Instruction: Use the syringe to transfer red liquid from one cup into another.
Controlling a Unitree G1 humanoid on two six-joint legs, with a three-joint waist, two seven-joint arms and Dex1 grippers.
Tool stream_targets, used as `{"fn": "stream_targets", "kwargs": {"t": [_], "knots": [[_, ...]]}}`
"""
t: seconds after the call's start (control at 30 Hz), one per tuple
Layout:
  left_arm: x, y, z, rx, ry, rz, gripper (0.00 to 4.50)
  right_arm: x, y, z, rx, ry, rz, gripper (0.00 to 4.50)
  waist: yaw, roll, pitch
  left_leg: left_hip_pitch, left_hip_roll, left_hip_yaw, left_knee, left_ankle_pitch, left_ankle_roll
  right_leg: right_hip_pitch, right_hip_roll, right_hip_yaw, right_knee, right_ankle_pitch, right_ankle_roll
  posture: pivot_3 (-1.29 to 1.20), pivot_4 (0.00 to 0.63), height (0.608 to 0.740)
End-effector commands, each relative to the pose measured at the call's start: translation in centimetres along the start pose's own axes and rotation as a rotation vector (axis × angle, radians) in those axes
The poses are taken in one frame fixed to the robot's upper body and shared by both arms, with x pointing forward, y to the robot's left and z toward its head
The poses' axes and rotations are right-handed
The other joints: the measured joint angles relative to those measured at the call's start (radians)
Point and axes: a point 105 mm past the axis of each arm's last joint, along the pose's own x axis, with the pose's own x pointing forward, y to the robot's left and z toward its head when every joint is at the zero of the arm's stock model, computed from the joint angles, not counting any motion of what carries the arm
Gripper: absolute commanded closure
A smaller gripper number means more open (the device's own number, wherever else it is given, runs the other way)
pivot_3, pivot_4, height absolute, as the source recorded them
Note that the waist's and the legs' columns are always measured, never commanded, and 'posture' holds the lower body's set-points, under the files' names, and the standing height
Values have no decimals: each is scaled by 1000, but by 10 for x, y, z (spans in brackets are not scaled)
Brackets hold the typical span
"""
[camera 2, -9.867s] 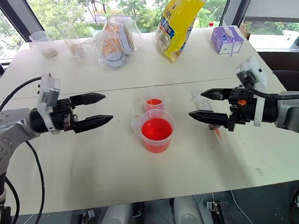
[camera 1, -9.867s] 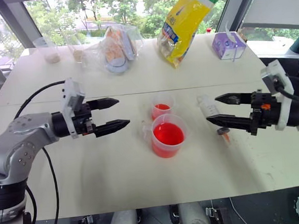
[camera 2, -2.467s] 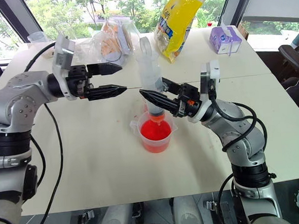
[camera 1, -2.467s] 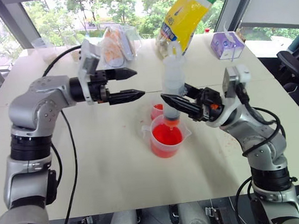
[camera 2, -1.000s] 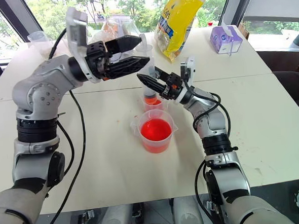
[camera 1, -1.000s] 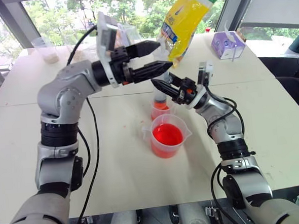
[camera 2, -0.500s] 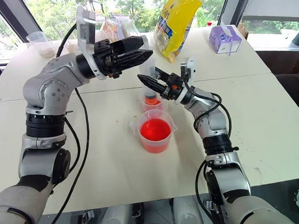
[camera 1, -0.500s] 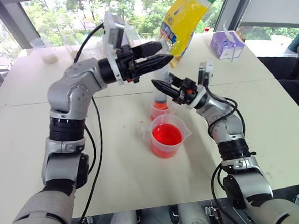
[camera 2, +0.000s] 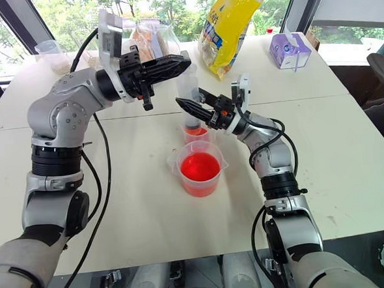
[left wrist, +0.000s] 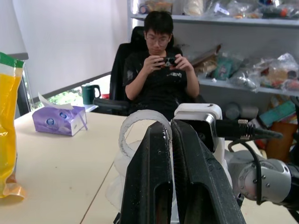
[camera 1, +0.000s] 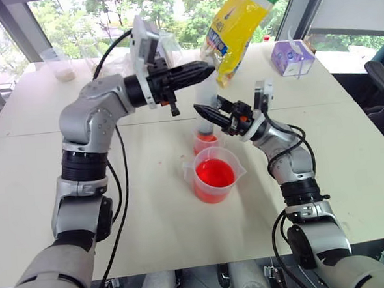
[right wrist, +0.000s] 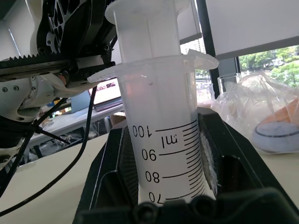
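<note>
The left tool has just drawn its fingers together; a second ago they stood wide apart above the syringe, and now they are pressed nearly flat, lying over the ring at the top of the plunger. Whether they truly pinch that ring I cannot tell. The right tool has not moved and stays clamped on the syringe's barrel, holding it upright with its tip down in the small cup, just behind the beaker of red liquid. This likely means the plunger is about to be pulled up so liquid is drawn from the small cup. The white worktop also carries a yellow bag, a purple tissue box and clear bags near the windows. Across the room a seated person looks at a device before cluttered shelves.
</note>
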Motion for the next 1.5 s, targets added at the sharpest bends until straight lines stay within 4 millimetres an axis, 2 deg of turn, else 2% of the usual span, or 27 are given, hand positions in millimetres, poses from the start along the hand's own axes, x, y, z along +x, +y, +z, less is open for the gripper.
{"fn": "stream_targets", "kwargs": {"t": [0.03,0.73,0.9,1.0,1.1,1.33,1.5], "knots": [[9,-12,-13,14,59,-68,4478,14,6,33,-87,-84,51,3098,0,0,0,0,0,0,0,0,0,0,0,0,0,0,0,0,150,740],[9,-10,-32,5,108,-55,4478,19,1,67,-136,-151,45,3098,0,0,0,0,0,0,0,0,0,0,0,0,0,0,0,0,150,740],[9,-8,-28,7,99,-52,4478,18,0,63,-134,-136,41,3098,0,0,0,0,0,0,0,0,0,0,0,0,0,0,0,0,150,740],[9,-4,-17,-1,65,-33,4478,17,2,55,-116,-119,47,3098,0,0,0,0,0,0,0,0,0,0,0,0,0,0,0,0,150,740],[9,0,-9,-25,31,-12,3557,16,7,45,-95,-101,59,3098,1,0,0,0,0,0,0,0,0,0,0,0,0,0,0,0,150,740],[3,6,6,2,-16,45,137,15,11,34,-73,-77,69,3098,0,0,0,0,0,0,0,0,0,0,0,0,0,0,0,0,150,740],[-16,4,17,5,-55,75,56,14,10,33,-70,-76,57,3098,-4,0,0,0,0,0,0,0,0,0,0,0,0,0,0,0,150,740]]}}
